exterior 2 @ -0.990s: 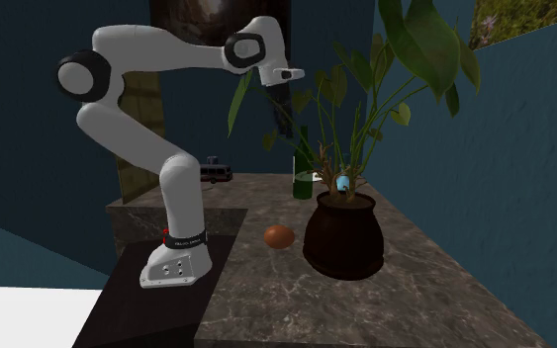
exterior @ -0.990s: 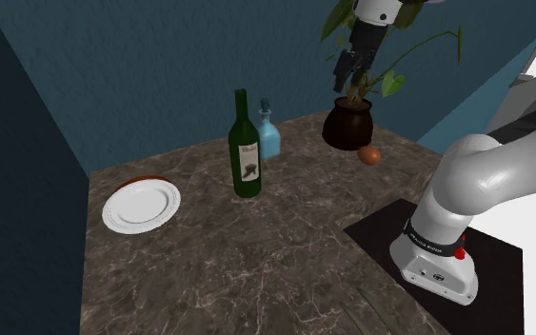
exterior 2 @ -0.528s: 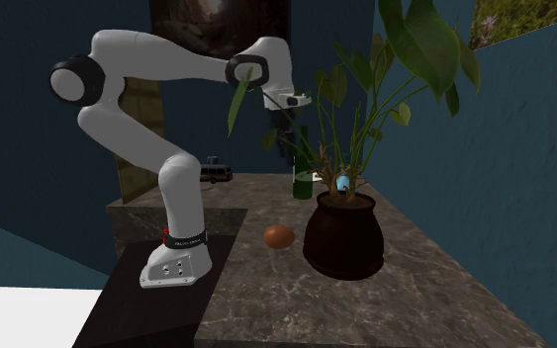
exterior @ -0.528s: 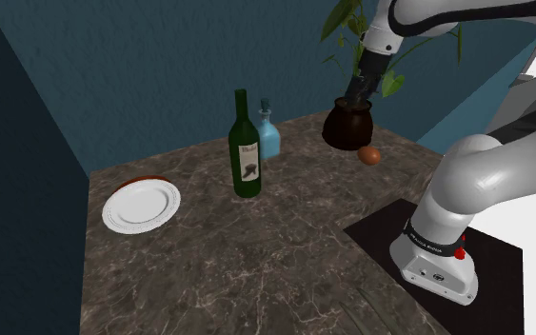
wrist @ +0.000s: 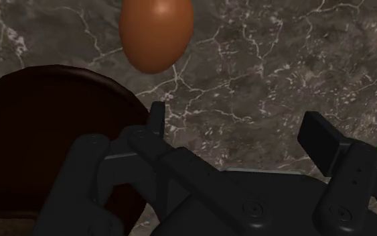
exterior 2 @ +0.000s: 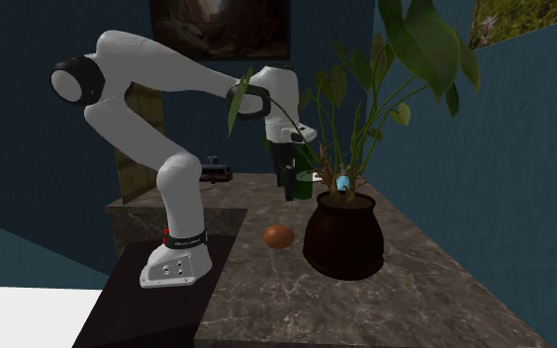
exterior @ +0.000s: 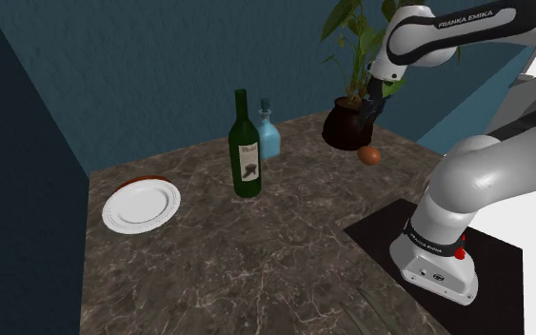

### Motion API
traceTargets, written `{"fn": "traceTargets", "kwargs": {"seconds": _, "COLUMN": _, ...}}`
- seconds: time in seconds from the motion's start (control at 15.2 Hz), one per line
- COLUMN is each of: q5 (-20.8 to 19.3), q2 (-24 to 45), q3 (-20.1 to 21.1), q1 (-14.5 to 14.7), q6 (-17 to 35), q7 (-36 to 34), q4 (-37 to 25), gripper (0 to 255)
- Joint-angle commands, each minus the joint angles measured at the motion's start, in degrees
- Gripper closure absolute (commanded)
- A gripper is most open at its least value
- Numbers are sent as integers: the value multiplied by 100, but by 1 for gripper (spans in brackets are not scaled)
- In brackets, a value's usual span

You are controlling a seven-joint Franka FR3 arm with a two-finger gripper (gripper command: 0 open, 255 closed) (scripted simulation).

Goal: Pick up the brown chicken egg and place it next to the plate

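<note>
From the wrist view, the gripper is seen released, fingers apart and empty. A dark plant pot sits beside one finger, and the brown egg lies just beyond on the marble countertop. In the shoulder view a wine bottle and, farther off, the white plate are revealed.

egg cropped (wrist cam), pot partly hidden

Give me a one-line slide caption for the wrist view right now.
Open end effector over the veined counter, brown egg just ahead, dark pot close by.
</note>
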State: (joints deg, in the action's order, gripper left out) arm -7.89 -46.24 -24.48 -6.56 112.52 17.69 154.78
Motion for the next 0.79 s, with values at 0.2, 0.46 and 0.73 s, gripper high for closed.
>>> {"fn": "traceTargets", "kwargs": {"seconds": 0.2, "q5": -196, "q2": 749, "q3": -838, "q1": -57, "q6": 584, "q7": 743, "q4": 142, "gripper": 0}}
{"fn": "traceTargets", "kwargs": {"seconds": 0.46, "q5": -228, "q2": 1147, "q3": -1213, "q1": -23, "q6": 916, "q7": 1069, "q4": 212, "gripper": 0}}
{"fn": "traceTargets", "kwargs": {"seconds": 0.73, "q5": -215, "q2": 1347, "q3": -1314, "q1": 44, "q6": 1312, "q7": 1107, "q4": 414, "gripper": 0}}
